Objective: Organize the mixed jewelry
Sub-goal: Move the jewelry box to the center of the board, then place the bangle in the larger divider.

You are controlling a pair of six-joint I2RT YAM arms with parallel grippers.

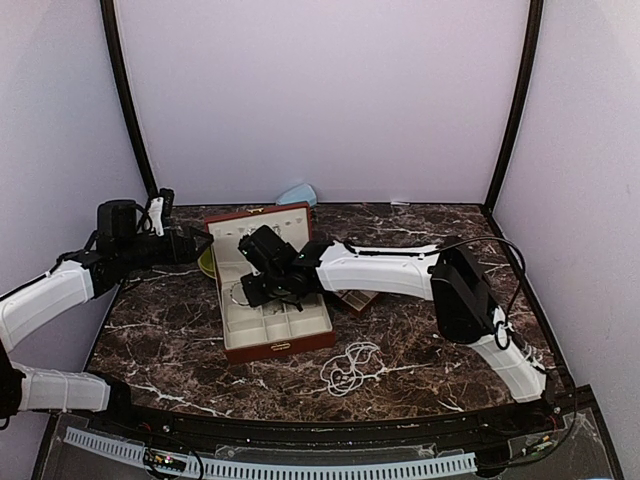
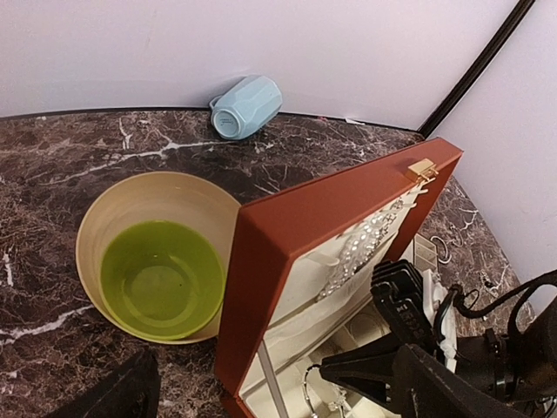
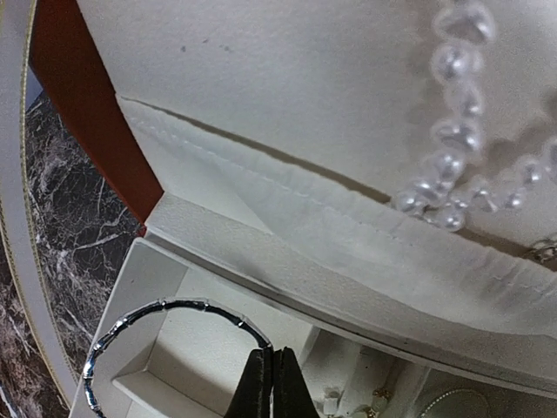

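Note:
The reddish-brown jewelry case (image 1: 275, 345) stands open at the table's middle, lid up. My right gripper (image 1: 248, 290) reaches into it from the right, shut on a thin silvery bangle (image 3: 161, 306) that hangs over a cream compartment (image 3: 187, 366); the fingertips (image 3: 268, 357) pinch its rim. A pearl-like bead strand (image 3: 457, 165) lies against the lid's lining. Tiny earrings (image 3: 379, 401) sit in a nearby compartment. Another bead strand (image 1: 350, 367) lies loose on the table in front of the case. My left gripper (image 1: 190, 245) hovers open by the case's left side, holding nothing.
A cream bowl with a green inside (image 2: 161, 261) stands just left of the case lid (image 2: 322, 218). A pale blue cup (image 2: 246, 106) lies on its side against the back wall. Dark marble table (image 1: 430, 330); walls close in on three sides.

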